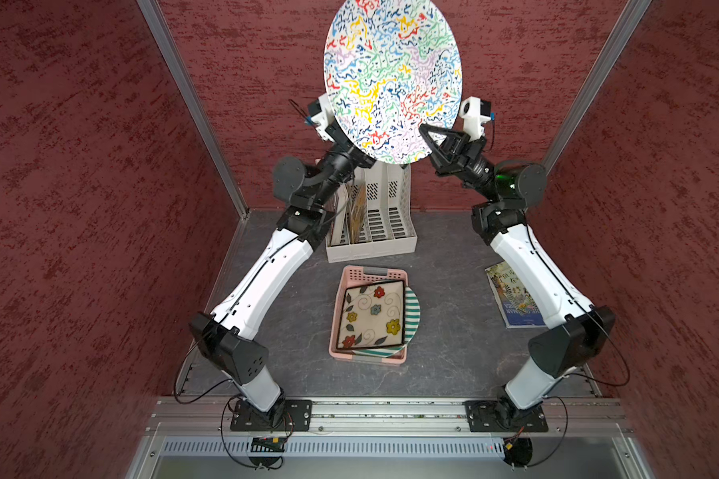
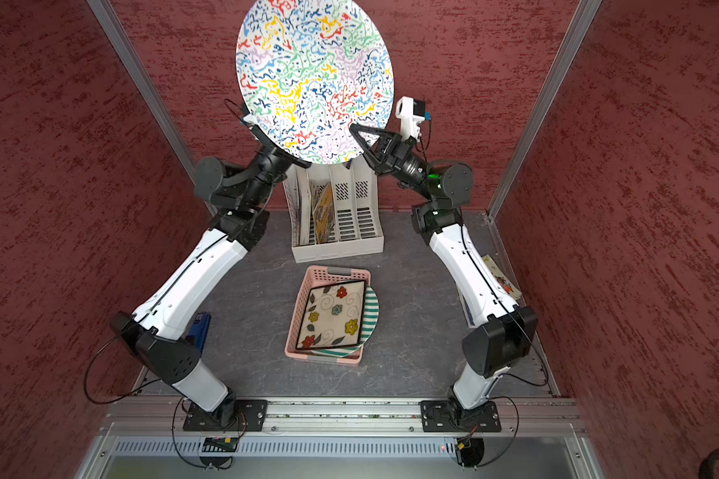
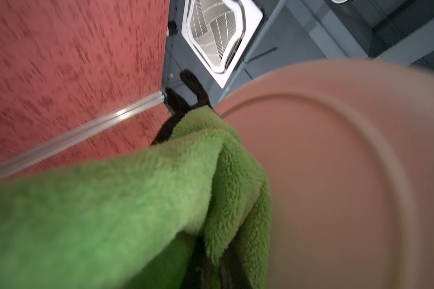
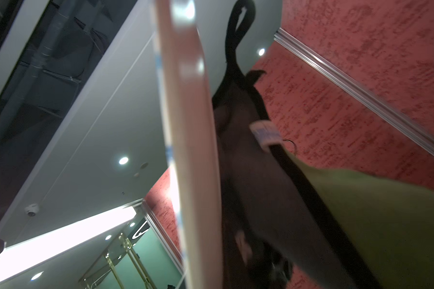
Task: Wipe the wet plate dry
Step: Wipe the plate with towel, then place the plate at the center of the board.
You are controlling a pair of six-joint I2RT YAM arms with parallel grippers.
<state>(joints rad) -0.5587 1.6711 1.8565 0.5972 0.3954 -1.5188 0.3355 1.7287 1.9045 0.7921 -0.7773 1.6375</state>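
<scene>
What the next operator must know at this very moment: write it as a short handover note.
Left gripper: shut on the green cloth, behind the plate, with the cloth against its plain underside.
Right gripper: shut on the lower rim of the patterned plate, which is held high and tilted, face toward the top cameras.
Done: the plate is lifted and the cloth is at its back. How dry it is cannot be told.
Left: finish wiping, probably the patterned face too, then set the plate down. The pink basket below already holds two other plates.
</scene>
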